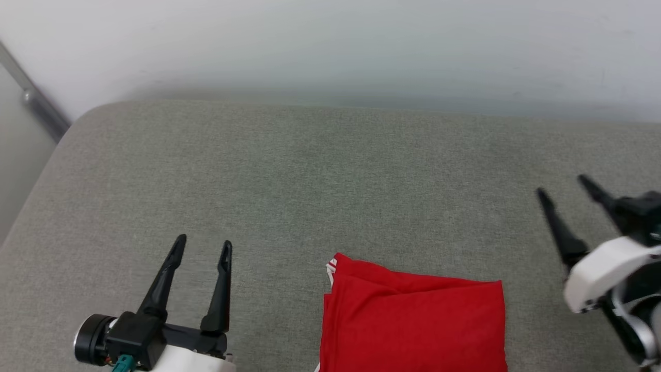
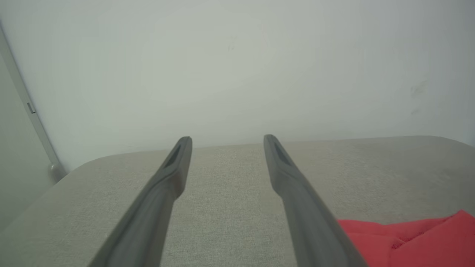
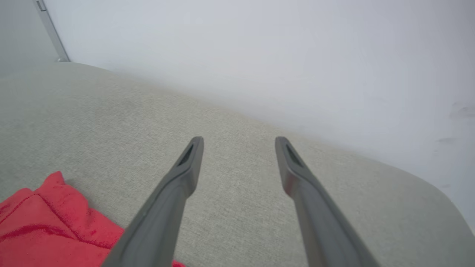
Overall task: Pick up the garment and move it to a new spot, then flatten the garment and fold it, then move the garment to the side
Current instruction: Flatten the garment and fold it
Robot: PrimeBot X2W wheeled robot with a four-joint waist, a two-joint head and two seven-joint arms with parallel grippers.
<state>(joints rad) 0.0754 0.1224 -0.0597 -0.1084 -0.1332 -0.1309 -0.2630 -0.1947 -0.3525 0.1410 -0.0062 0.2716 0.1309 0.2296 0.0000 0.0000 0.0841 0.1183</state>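
Note:
The garment [image 1: 413, 320] lies folded into a red rectangle on the grey cushion, at the bottom centre of the head view, with a sliver of white trim at its left corner. It also shows at the lower right of the left wrist view as the garment [image 2: 419, 241] and at the lower left of the right wrist view as the garment [image 3: 48, 226]. My left gripper [image 1: 203, 245] is open to its left, apart from it, nothing between its fingers. My right gripper [image 1: 563, 185] is open to the right, raised, also clear of the cloth.
The grey cushioned surface [image 1: 310, 175] stretches wide behind the garment to a pale wall [image 1: 330, 46]. Its rounded corner is at the far left, beside a metal rail [image 1: 36, 101]. Bare cushion lies between and beyond both grippers.

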